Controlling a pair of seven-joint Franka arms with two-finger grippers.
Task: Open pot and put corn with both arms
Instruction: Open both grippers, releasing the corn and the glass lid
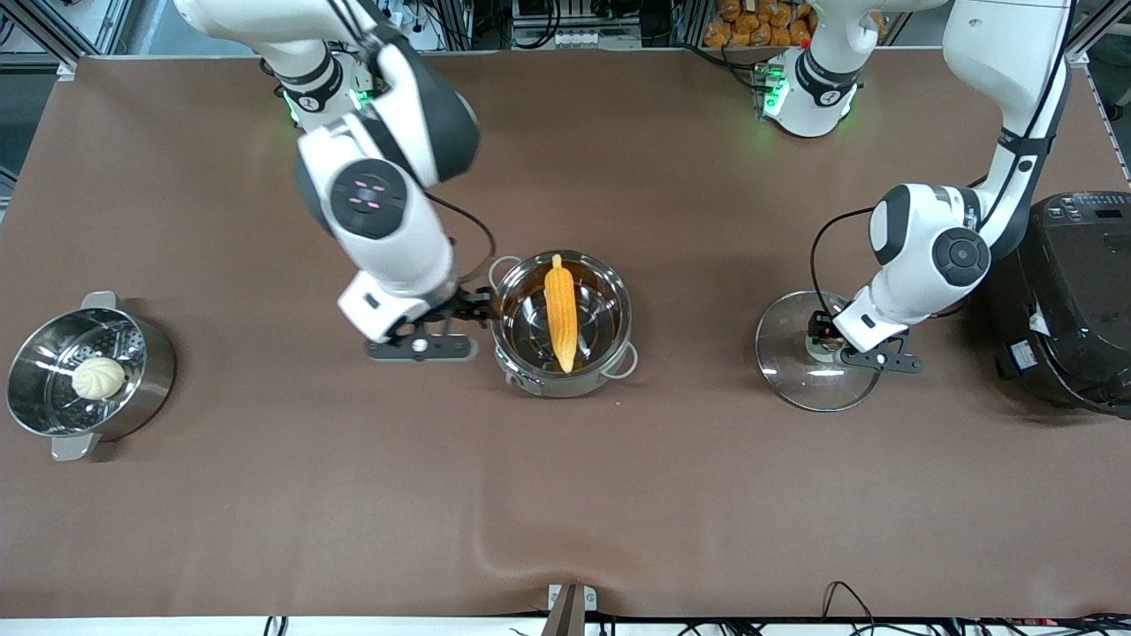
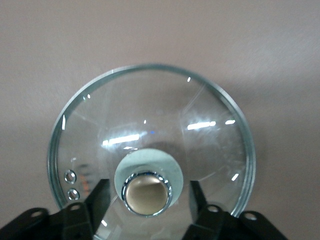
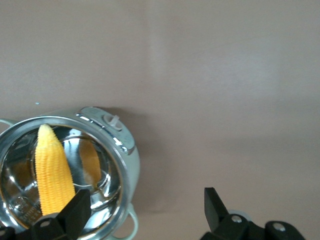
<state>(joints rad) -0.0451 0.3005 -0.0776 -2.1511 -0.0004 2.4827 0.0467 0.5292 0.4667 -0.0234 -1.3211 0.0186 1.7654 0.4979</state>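
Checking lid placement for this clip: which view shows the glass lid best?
The left wrist view: the glass lid fills it, lying flat on the table, knob between the left hand's open fingers. The front view shows the lid whole but small, partly under the left arm. The right wrist view misses it.

One high camera, two wrist cameras.
The front view looks down across the whole brown desk [image 1: 265, 512]. The left wrist view looks closely down at the round glass lid [image 2: 150, 125]; the right wrist view, at the shallow shiny steel pot [image 3: 125, 155], both also in front view.
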